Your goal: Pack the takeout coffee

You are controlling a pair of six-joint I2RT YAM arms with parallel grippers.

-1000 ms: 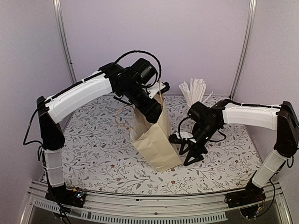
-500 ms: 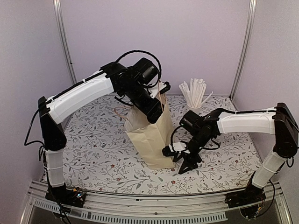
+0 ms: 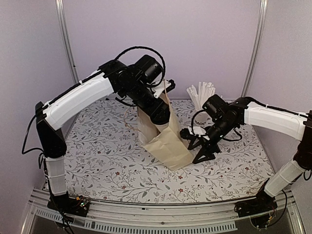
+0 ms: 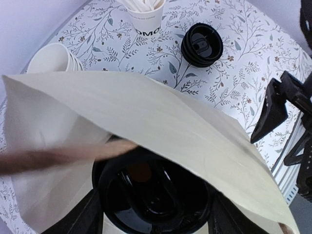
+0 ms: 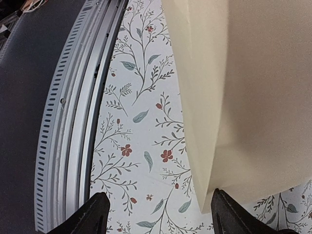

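My left gripper [image 3: 159, 116] reaches down into the mouth of the tall cream paper bag [image 3: 165, 141]. In the left wrist view it [image 4: 155, 217] is shut on a takeout coffee cup, whose black lid [image 4: 151, 187] shows under the bag's edge [image 4: 161, 122]. A small stack of loose black lids lies on the table beyond the bag. My right gripper [image 3: 199, 147] is open and empty beside the bag's lower right side. In the right wrist view it [image 5: 161, 214] hovers over the table, and the bag's bottom corner [image 5: 214, 146] is near the right finger.
A white cup of straws [image 3: 202, 95] stands at the back, also in the left wrist view [image 4: 146, 17]. A stack of plain white cups [image 4: 51, 58] lies behind the bag. The table's grey front rail [image 5: 68, 122] is close to my right gripper.
The right gripper swung left to the bag's base, then back right and farther from the front edge. The bag stood nearly upright, then leans right again with its base shifted right. The left gripper stays in the bag.
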